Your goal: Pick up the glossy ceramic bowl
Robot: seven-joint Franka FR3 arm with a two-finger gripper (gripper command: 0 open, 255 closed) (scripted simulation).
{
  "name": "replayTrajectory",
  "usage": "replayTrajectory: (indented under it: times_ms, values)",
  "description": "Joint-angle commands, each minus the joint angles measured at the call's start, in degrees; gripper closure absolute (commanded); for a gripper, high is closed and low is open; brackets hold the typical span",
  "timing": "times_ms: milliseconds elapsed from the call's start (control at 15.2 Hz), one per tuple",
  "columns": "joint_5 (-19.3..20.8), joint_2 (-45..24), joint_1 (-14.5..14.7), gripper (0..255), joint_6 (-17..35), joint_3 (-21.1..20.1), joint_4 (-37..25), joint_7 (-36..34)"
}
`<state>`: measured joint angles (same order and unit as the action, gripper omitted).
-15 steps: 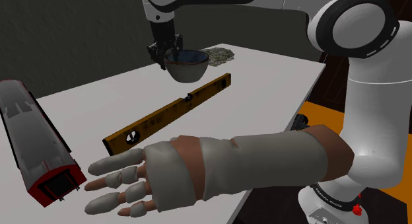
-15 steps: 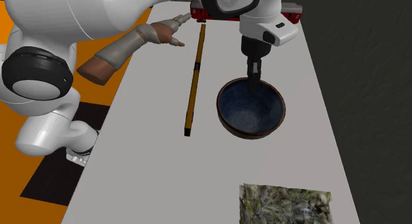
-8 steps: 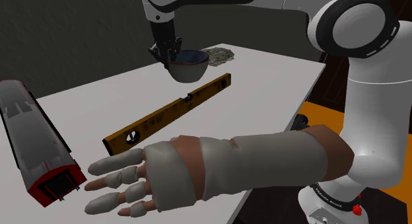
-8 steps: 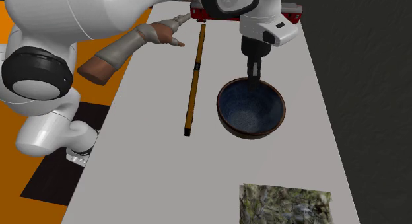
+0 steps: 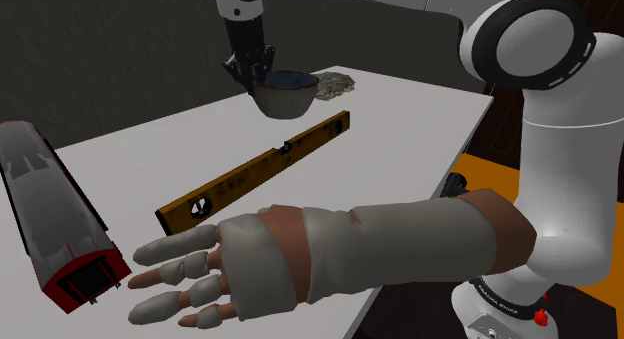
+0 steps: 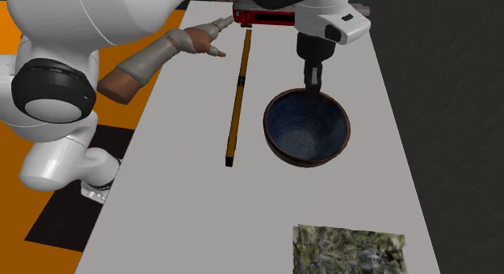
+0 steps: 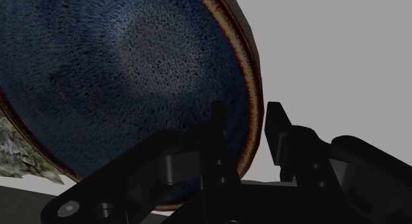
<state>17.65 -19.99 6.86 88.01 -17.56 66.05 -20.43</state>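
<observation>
1. The gripper (image 7: 245, 113) has its jaws clamped on the rim of the blue-glazed bowl (image 7: 132, 77), one finger inside and one outside.
2. Over the last second the arm has raised the bowl (image 5: 285, 95) slightly. It seems clear of the white table (image 6: 178, 191), though the gap beneath it is hard to make out.
3. The bowl hangs at the table's far end, beyond the yellow spirit level (image 5: 255, 172).
4. The grasp appears to hold, so the lift looks underway and needs only more height.

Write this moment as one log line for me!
bowl: blue inside, brown rim | fingers: shut on its rim | level: on table, untouched
</observation>
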Motion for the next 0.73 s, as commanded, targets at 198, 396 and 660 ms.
replayTrajectory:
  times_ms: [198, 396, 660]
  values:
    - [1.1, -3.1, 1.4, 255, -5.7, 0.1, -8.9, 1.0]
    - [1.9, -5.5, 2.7, 255, -9.6, 0.3, -15.3, 1.7]
    - [2.8, -8.1, 3.9, 255, -13.0, 0.6, -21.3, 2.4]
